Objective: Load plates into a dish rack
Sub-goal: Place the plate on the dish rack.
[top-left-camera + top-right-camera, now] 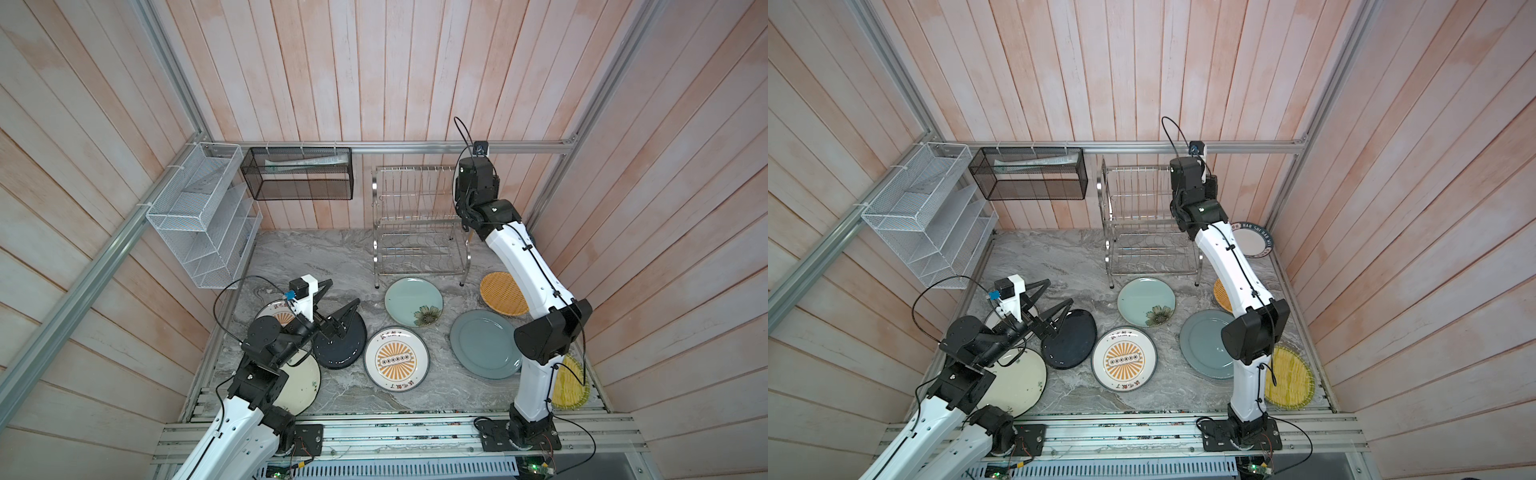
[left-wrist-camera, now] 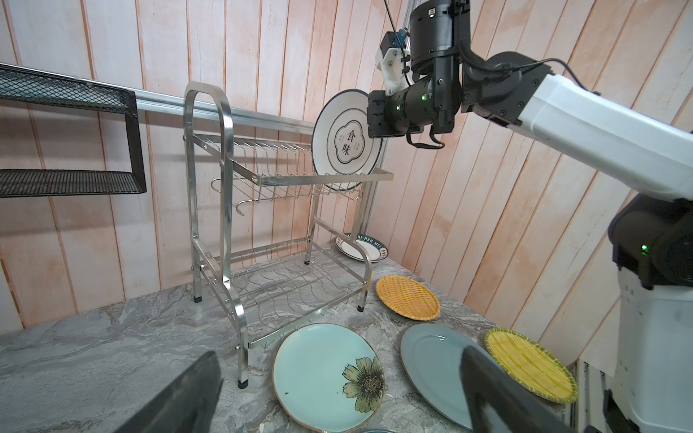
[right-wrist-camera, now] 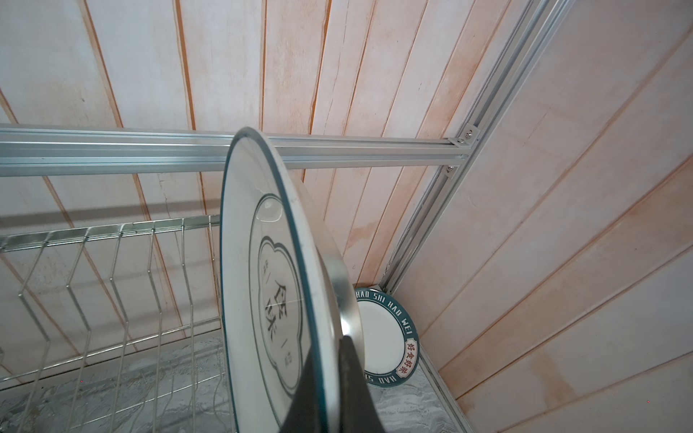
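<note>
Left wrist: mesh basket beside dish rack, flower plate near its leg.

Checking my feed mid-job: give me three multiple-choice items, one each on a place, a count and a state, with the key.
1. Where is the teal-rimmed plate?
A. in the table's back corner, beside the dish rack
B. in the mesh basket
C. under the left arm

2. How many woven-look plates lie on the table?
A. one
B. two
C. four

3. How is the right end effector?
A. open, empty
B. shut on a white dark-rimmed plate held on edge
C. shut, empty

1 A: seen behind the rack, by the wall corner.
2 B: one orange, one yellow.
3 B: it pinches that plate's rim at the top tier.
</note>
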Controlling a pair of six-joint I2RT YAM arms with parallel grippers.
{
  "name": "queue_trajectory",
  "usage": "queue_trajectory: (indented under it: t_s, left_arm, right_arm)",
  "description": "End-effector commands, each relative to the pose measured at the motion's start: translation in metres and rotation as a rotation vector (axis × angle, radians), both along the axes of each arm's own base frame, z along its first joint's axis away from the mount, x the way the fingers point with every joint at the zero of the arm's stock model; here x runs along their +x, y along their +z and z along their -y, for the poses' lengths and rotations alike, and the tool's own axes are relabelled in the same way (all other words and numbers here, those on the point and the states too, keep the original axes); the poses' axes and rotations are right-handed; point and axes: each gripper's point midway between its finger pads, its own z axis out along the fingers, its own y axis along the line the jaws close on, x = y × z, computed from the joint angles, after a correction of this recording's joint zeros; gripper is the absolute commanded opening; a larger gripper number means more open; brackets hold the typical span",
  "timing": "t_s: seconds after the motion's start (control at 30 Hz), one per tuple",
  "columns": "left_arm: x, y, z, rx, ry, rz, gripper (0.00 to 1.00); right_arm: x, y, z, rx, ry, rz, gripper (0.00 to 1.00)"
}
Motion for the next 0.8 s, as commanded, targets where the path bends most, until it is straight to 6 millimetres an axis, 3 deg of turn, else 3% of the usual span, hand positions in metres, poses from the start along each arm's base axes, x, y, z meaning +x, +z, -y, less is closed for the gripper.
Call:
queue_trajectory:
  t_s: [0.0,0.1,0.17,0.3,0.77]
  left_arm:
    - [-0.003,0.004,0.001,-0.011,-0.015,0.005,1.00]
    - [-0.003,0.004,0.000,-0.012,-0.015,0.004,1.00]
    - [-0.003,0.005,0.000,-0.013,-0.014,0.005,1.00]
    - [-0.003,0.004,0.000,-0.013,-0.013,0.000,1.00]
    - [-0.001,0.003,-0.001,-0.012,-0.004,-0.004,1.00]
  right_arm:
    - [-0.013,-0.006,-0.002,-0.023,0.008,-0.058,0.07]
    - [-0.012,-0.004,-0.002,-0.036,0.011,-0.056,0.12]
    - [-0.012,-0.002,-0.002,-0.047,0.014,-0.052,0.24]
    - [-0.011,0.005,-0.003,-0.059,0.019,-0.041,0.36]
    - [-0.019,0.034,-0.006,-0.027,0.072,0.009,0.61]
